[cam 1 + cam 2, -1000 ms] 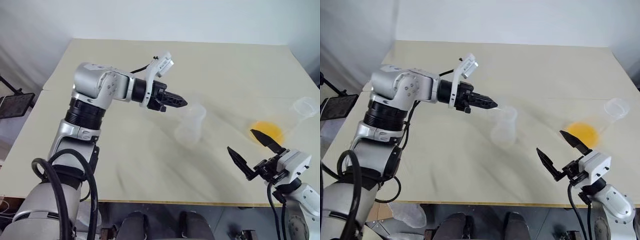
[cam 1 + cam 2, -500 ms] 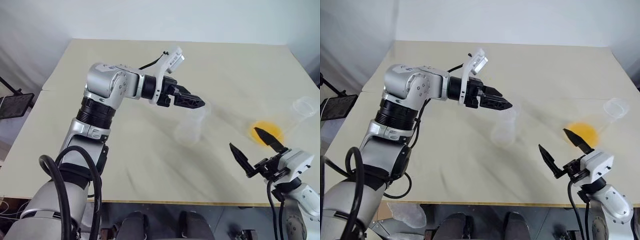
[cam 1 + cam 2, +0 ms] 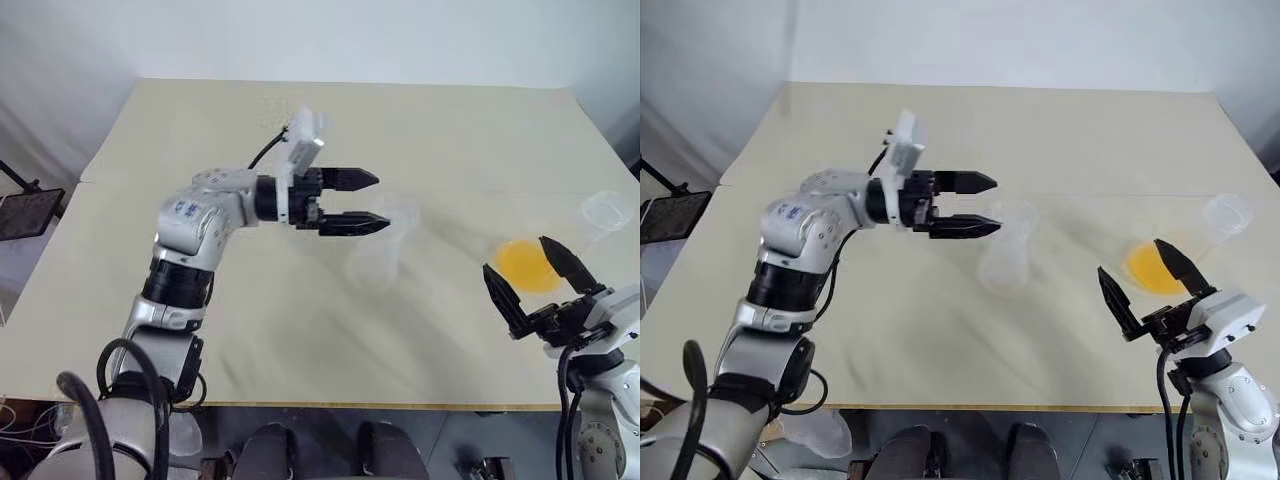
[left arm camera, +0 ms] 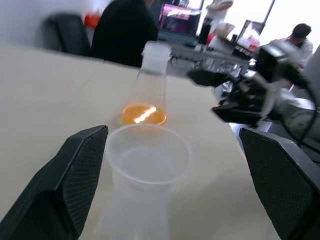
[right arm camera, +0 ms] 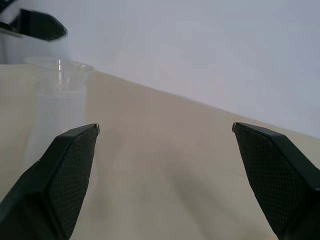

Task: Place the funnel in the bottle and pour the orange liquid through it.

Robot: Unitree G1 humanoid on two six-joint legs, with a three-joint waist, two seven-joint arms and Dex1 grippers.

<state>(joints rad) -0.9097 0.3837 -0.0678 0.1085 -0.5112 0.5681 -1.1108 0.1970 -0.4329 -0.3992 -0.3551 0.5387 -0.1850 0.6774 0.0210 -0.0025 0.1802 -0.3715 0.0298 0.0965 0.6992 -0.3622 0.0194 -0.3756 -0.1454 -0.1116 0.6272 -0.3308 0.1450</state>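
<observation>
The funnel (image 4: 148,152) sits in the mouth of the bottle (image 3: 378,258), its round clear rim resting on top of the neck; in the left wrist view the rim shows as a pale ring with the bottle's blurred body below it. The bottle stands upright near the middle of the table (image 3: 300,130), nothing gripping it. The orange liquid (image 3: 525,262) lies in the bottom of a larger clear conical flask (image 4: 146,85) that stands upright well apart from the bottle, toward the robot's right side of the table. From the head views this flask looks like an orange disc with its clear mouth seen toward the table's right edge — the glass walls are hard to make out there.

The left gripper (image 3: 362,201) hovers level just beside the bottle's top, pointing toward the robot's right, its two black fingers spread wide with one finger on either side of the funnel rim and touching neither funnel nor bottle; it holds nothing. The right gripper (image 3: 536,280) is raised near the front right corner of the table, close to the flask of orange liquid, its fingers likewise splayed apart and empty. In the left wrist view, people sit at desks with screens beyond the table's far edge.
</observation>
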